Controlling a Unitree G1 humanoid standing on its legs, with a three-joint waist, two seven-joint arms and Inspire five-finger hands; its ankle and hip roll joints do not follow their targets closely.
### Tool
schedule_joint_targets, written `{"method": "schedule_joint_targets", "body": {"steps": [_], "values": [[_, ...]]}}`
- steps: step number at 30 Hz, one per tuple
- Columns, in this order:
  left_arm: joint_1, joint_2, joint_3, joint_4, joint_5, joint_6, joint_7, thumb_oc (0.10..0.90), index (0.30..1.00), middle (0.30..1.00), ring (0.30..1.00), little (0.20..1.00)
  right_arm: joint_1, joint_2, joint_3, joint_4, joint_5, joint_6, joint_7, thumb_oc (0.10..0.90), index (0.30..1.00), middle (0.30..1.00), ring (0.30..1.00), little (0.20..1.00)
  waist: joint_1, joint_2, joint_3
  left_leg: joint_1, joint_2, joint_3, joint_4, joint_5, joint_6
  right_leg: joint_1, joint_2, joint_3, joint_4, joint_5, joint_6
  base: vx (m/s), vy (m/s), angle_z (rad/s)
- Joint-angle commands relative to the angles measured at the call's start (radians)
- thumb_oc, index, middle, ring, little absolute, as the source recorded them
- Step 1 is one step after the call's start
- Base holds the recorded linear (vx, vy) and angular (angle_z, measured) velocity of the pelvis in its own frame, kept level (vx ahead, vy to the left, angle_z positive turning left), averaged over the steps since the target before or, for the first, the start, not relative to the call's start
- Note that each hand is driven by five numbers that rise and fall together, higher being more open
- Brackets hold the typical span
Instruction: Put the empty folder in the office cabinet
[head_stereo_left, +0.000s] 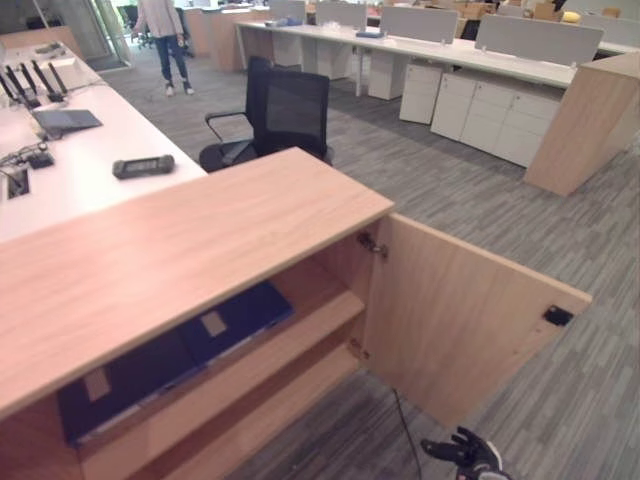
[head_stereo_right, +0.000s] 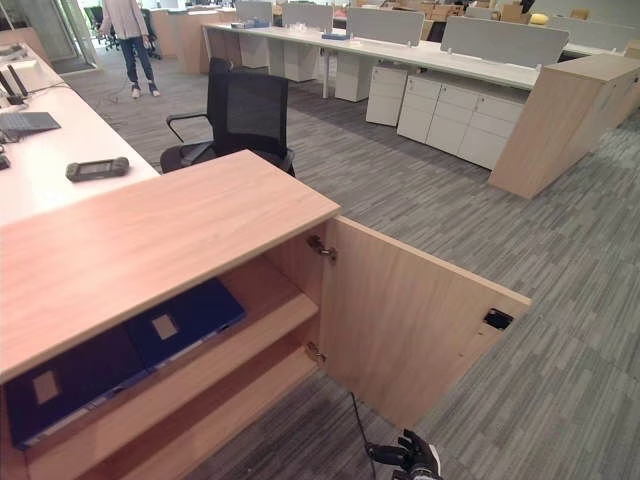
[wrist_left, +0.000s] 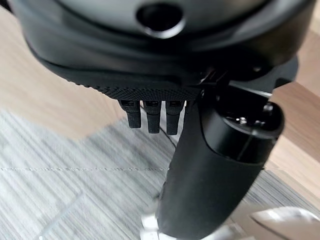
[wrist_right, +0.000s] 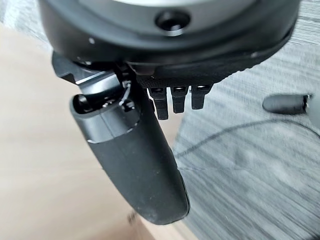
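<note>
My right hand (head_stereo_left: 470, 452) hangs low at 5 o'clock, fingers loose, holding nothing; my left hand (wrist_left: 210, 165) likewise holds nothing. At 9 o'clock two dark blue folders (head_stereo_left: 170, 355) lie flat on the cabinet (head_stereo_left: 180, 250) shelf, door (head_stereo_left: 460, 310) swung open.

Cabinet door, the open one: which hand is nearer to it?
Right, probably. The right hand hangs just below the cabinet door's lower edge; the left hand is over carpet beside wood.

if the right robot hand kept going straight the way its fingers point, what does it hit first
Probably nothing but the grey carpet floor: past the right robot hand, its fingers aim at bare carpet beside the open cabinet door. Depth is unclear, so the door's edge could be brushed.
</note>
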Motion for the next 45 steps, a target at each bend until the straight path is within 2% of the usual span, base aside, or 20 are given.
{"method": "schedule_joint_targets", "body": {"steps": [1,5,6,8,17,20,23,27,37,41,43,44,45], "values": [[-0.042,0.042,0.028,0.067,0.01,-0.016,0.02,0.8,0.9,0.9,0.9,0.9,-0.06,-0.057,-0.023,-0.055,0.031,-0.069,-0.03,0.8,0.9,0.9,0.9,0.9,-0.013,-0.016,-0.027,0.038,-0.035,-0.089,-0.007,-0.159,0.05,-0.131,0.033,0.075,0.043,0.081,-0.001,0.07,-0.191,-0.12],[-0.054,0.033,0.004,0.055,0.012,-0.018,0.023,0.8,0.9,0.9,0.9,0.9,-0.048,-0.094,-0.031,-0.086,0.017,-0.071,-0.035,0.8,0.9,0.9,0.9,0.9,-0.026,-0.013,-0.027,0.039,0.008,-0.104,-0.007,-0.148,0.028,-0.13,0.086,0.085,0.045,0.031,-0.029,0.06,-0.175,-0.07],[-0.054,0.033,0.004,0.055,0.012,-0.018,0.023,0.8,0.9,0.9,0.9,0.9,-0.049,-0.094,-0.031,-0.086,0.017,-0.071,-0.035,0.8,0.9,0.9,0.9,0.9,-0.026,-0.014,-0.029,0.036,0.007,-0.104,-0.007,-0.146,0.028,-0.133,0.085,0.085,0.044,0.033,-0.029,0.08,-0.187,-0.01],[-0.06,0.029,-0.017,0.034,0.004,-0.022,0.02,0.8,0.9,0.9,0.9,0.9,-0.074,-0.138,-0.047,-0.092,0.017,-0.076,-0.044,0.8,0.9,0.9,0.9,0.9,-0.029,-0.008,-0.027,0.04,0.038,-0.118,-0.007,-0.139,0.012,-0.124,0.121,0.091,0.046,0.0,-0.047,0.09,-0.206,0.02],[-0.051,0.031,-0.035,0.02,-0.03,-0.013,0.005,0.8,0.9,0.9,0.9,0.9,-0.229,-0.301,-0.062,-0.161,0.036,-0.094,-0.064,0.8,0.9,0.9,0.9,0.9,-0.017,0.01,-0.03,0.046,0.101,-0.142,0.013,-0.121,-0.019,-0.107,0.195,0.104,0.063,-0.068,-0.095,0.05,-0.147,0.02],[-0.041,0.032,-0.043,0.012,-0.038,-0.013,-0.003,0.8,0.9,0.9,0.9,0.9,-0.285,-0.355,-0.051,-0.174,0.04,-0.099,-0.059,0.8,0.9,0.9,0.9,0.9,-0.009,0.019,-0.032,0.047,0.116,-0.151,0.023,-0.116,-0.029,-0.088,0.211,0.098,0.06,-0.087,-0.107,0.04,-0.106,0.07],[-0.037,0.031,-0.043,0.01,-0.044,-0.011,-0.009,0.8,0.9,0.9,0.9,0.9,-0.322,-0.375,-0.03,-0.21,0.044,-0.105,-0.052,0.8,0.9,0.9,0.9,0.9,-0.005,0.024,-0.03,0.048,0.122,-0.155,0.026,-0.112,-0.035,-0.078,0.22,0.096,0.059,-0.097,-0.114,0.02,-0.084,0.07],[-0.012,0.042,-0.034,0.001,-0.06,-0.011,-0.029,0.8,0.9,0.9,0.9,0.9,-0.404,-0.425,0.038,-0.316,0.083,-0.134,0.009,0.8,0.9,0.9,0.9,0.9,0.012,0.031,-0.028,0.045,0.138,-0.167,0.038,-0.099,-0.05,-0.054,0.245,0.086,0.051,-0.125,-0.136,0.01,-0.088,0.07],[0.009,0.045,-0.025,0.014,-0.087,-0.01,-0.039,0.8,0.9,0.9,0.9,0.9,-0.538,-0.425,0.111,-0.369,0.203,-0.173,0.063,0.8,0.9,0.9,0.9,0.9,0.04,0.033,-0.021,0.042,0.146,-0.188,0.059,-0.094,-0.059,-0.021,0.264,0.062,0.04,-0.142,-0.154,0.01,-0.04,0.06],[0.013,0.041,-0.033,0.006,-0.1,-0.009,-0.054,0.8,0.9,0.9,0.9,0.9,-0.576,-0.368,0.172,-0.433,0.378,-0.18,0.173,0.8,0.9,0.9,0.9,0.9,0.053,0.033,-0.022,0.047,0.145,-0.194,0.057,-0.092,-0.063,-0.007,0.266,0.049,0.037,-0.148,-0.159,0.0,0.0,0.0],[0.013,0.041,-0.032,0.006,-0.1,-0.009,-0.054,0.8,0.9,0.9,0.9,0.9,-0.577,-0.369,0.172,-0.432,0.379,-0.181,0.174,0.8,0.9,0.9,0.9,0.9,0.052,0.033,-0.022,0.048,0.145,-0.195,0.057,-0.092,-0.063,-0.006,0.266,0.049,0.037,-0.148,-0.159,0.0,0.0,0.0],[0.002,0.037,-0.04,-0.004,-0.106,-0.006,-0.058,0.8,0.9,0.9,0.9,0.9,-0.571,-0.287,0.221,-0.51,0.52,-0.176,0.253,0.8,0.9,0.9,0.9,0.9,0.057,0.034,-0.021,0.056,0.145,-0.192,0.054,-0.092,-0.066,0.001,0.265,0.045,0.037,-0.15,-0.159,0.0,0.0,0.0],[0.002,0.037,-0.04,-0.004,-0.106,-0.006,-0.058,0.8,0.9,0.9,0.9,0.9,-0.571,-0.287,0.221,-0.51,0.52,-0.176,0.253,0.8,0.9,0.9,0.9,0.9,0.056,0.033,-0.023,0.052,0.144,-0.193,0.053,-0.09,-0.066,-0.001,0.264,0.044,0.036,-0.149,-0.159,0.01,-0.013,-0.04]]}}
